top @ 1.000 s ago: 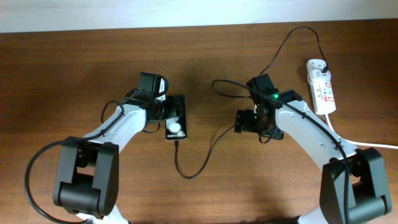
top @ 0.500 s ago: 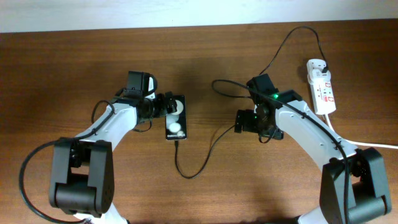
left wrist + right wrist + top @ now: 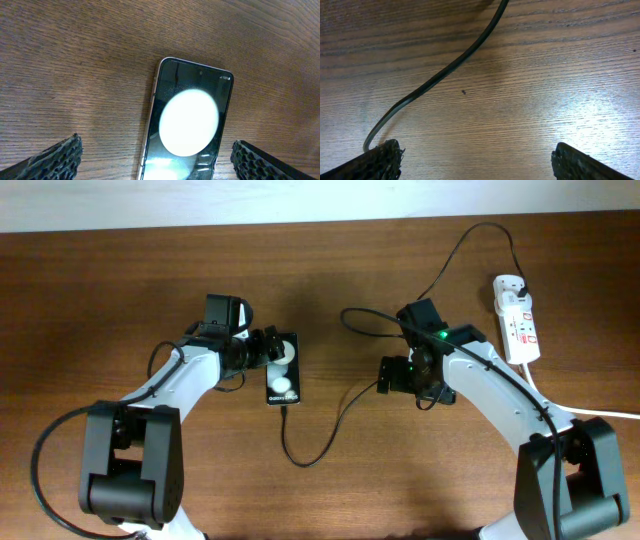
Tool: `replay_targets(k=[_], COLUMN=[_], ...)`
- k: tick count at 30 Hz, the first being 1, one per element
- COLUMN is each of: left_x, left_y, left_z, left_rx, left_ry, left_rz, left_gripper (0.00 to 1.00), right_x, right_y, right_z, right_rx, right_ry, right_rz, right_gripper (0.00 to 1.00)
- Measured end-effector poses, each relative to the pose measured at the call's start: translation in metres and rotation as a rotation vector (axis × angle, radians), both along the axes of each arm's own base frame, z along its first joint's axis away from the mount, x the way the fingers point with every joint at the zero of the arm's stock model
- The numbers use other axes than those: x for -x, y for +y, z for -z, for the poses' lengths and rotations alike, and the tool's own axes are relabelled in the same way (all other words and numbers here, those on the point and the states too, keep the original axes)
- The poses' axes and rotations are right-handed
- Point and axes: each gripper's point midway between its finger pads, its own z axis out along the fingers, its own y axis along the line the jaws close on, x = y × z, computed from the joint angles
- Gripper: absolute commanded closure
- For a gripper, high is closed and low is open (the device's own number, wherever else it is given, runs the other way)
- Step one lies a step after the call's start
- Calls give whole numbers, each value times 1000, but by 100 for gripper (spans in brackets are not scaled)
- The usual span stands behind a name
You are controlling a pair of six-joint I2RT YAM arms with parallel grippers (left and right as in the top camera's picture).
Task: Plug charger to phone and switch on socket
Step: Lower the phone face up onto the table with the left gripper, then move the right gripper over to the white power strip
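Phone (image 3: 282,370) flat on the surface (image 3: 120,290), charger (image 3: 330,430) running to its lower end. Left claw (image 3: 267,347) spread beside the phone; right claw (image 3: 393,376) spread, empty, over the cable. Socket (image 3: 518,320) far right.

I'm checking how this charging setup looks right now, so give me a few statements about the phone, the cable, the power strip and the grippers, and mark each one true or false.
1. The phone lies flat on the table, screen up. True.
2. The left gripper is shut on the phone. False: its jaws are open, with a finger on either side of the phone and clear of it.
3. The power strip lies on the robot's left. False: it lies at the far right, beyond the right arm.
4. The right gripper is open, and the charger cable lies on the wood below it, ungripped. True.
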Motion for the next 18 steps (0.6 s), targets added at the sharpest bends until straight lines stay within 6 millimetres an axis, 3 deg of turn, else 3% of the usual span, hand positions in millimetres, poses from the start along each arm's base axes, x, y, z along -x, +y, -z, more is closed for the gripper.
replay_targets(k=[7, 9, 11, 13, 18], left_x=[0, 0, 0, 0, 0], left_y=[0, 0, 0, 0, 0], left_z=[0, 0, 0, 0, 0], left_rx=[0, 0, 0, 0, 0], left_ry=[0, 0, -1, 0, -1], left_rz=[0, 0, 0, -1, 0], left_gripper=[1, 1, 1, 1, 1], right_x=[-3, -3, -14, -35, -62], right_y=[11, 10, 6, -8, -61], right_z=[-2, -11, -35, -75, -152], right_rx=[-60, -60, -44, -7, 44], right_ry=[-9, 7, -12, -74, -195], right_rz=[-9, -7, 5, 40, 181], right_gripper=[1, 2, 2, 1, 2])
